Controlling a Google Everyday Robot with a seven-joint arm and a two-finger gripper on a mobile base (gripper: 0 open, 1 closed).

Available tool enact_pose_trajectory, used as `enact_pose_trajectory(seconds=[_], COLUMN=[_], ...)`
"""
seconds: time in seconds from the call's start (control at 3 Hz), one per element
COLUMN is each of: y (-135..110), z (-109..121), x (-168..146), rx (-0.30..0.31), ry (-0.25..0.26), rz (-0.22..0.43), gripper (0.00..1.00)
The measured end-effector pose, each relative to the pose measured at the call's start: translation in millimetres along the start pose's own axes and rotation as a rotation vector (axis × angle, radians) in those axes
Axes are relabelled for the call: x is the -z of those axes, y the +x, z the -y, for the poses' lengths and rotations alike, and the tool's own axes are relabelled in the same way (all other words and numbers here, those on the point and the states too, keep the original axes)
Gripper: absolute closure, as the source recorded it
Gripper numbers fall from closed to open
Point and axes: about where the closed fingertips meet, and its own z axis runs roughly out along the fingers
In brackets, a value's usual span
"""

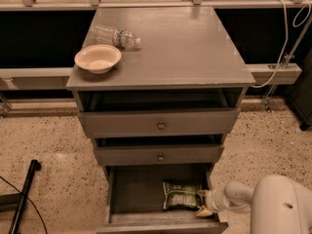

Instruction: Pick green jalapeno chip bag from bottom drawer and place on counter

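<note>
My gripper (203, 203) is hovering, spread wide, in the bottom drawer (131, 191), just beside the green jalapeno chip bag (181, 195).

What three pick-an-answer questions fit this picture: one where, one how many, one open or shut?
1. Where is the green chip bag? A) on a chair B) in the bottom drawer C) in a basket
2. How many round knobs can you see? A) one B) two C) four
3. The bottom drawer is: A) pulled open B) shut tight C) gone
Answers: 1 B: it lies there, the gripper at its right end. 2 B: one on each upper drawer. 3 A: its inside shows.
</note>
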Motion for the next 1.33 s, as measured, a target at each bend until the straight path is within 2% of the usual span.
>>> enact_pose_trajectory(seconds=[0.33, 0.67, 1.33], y=[6.1, 11.1, -5.8], z=[0.2, 1.2, 14.8], x=[-11.4, -19.4, -16.4], rx=[0.002, 0.000, -0.014], ry=[-0.009, -0.011, 0.021], rz=[-0.003, 0.002, 0.103], gripper=[0.33, 0.51, 0.97])
